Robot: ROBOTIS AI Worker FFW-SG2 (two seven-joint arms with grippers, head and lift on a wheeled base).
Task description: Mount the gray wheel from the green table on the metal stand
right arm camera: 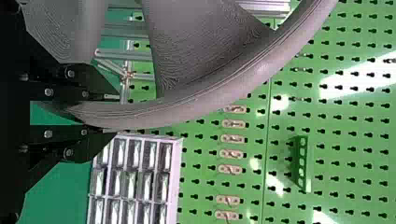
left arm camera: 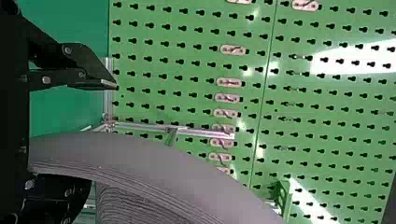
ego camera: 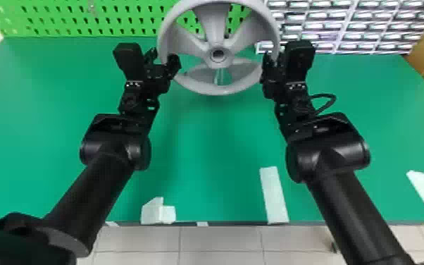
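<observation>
The gray wheel (ego camera: 218, 88) is held up over the far part of the green table (ego camera: 207, 141), its hub facing the head camera. At its left rim my left gripper (ego camera: 163, 58) is part shut. In the left wrist view the wheel (left arm camera: 140, 158) passes between the fingers of the left gripper (left arm camera: 100, 135), with a gap to one finger. On the right rim, my right gripper (ego camera: 274, 60) is shut; in the right wrist view both fingers of the right gripper (right arm camera: 116, 115) press the wheel (right arm camera: 201, 102). Metal stand bars (left arm camera: 201, 133) show beyond the wheel, which partly hides the stand (right arm camera: 126, 56).
A green pegboard (ego camera: 81, 21) rises behind the table, with a rack of small drawers (ego camera: 348, 26) at the back right. White tape strips (ego camera: 274, 195) lie along the near table edge. A green bracket (right arm camera: 302, 163) is fixed to the pegboard.
</observation>
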